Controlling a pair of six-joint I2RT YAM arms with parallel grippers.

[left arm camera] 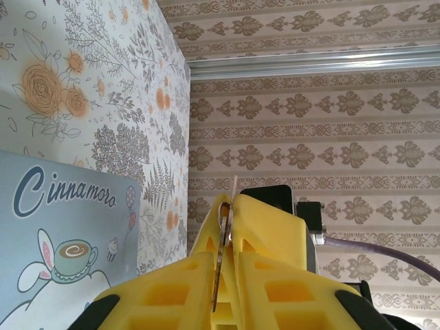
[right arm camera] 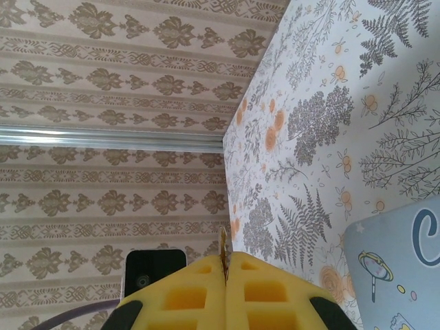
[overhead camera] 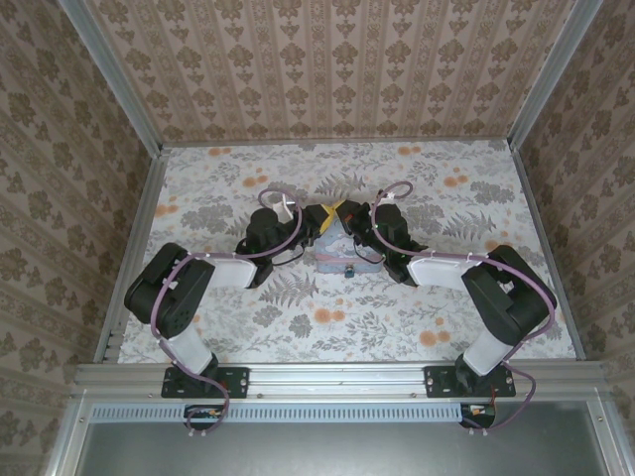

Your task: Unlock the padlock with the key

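— Two pairs of fingers, then. What is in them?
— My left gripper (left arm camera: 223, 206) is closing on the key (left arm camera: 219, 268). It is a thin metal strip seen edge-on in the seam between the yellow fingers (left arm camera: 196, 271). My right gripper (right arm camera: 224, 258) is pressed fully together. A brass sliver (right arm camera: 223, 240) pokes out past its tips, and I cannot tell whether those fingers pinch it or it merely stands just behind them.

— How do the two pairs stand to each other?
— Tip to tip, close together, pointing at one another above the table.

— What lies nearest around them?
— The pale blue tin (overhead camera: 337, 256) with its cartoon print lies just under both sets of fingertips. It reaches from there back toward my bases.

— And the padlock?
— The padlock (overhead camera: 349, 270) is a tiny bluish thing at the tin's edge on the base side of my fingertips. It is nearer the right pair than the left and apart from both. I cannot tell whether it rests on the tin or against it.

— Anything in the way?
— Straight past my left fingertips stands the black camera box (left arm camera: 278, 199) of the right wrist, with a purple cable (left arm camera: 371, 251) trailing off it. Past my right fingertips, a little to one side, is the dark camera housing (right arm camera: 155, 271) of the left wrist. Each arm blocks the other's line ahead.

— Farther out?
— The floral table (overhead camera: 397, 317), then the patterned wall (overhead camera: 337, 69) with an aluminium rail (left arm camera: 309, 63) across it.
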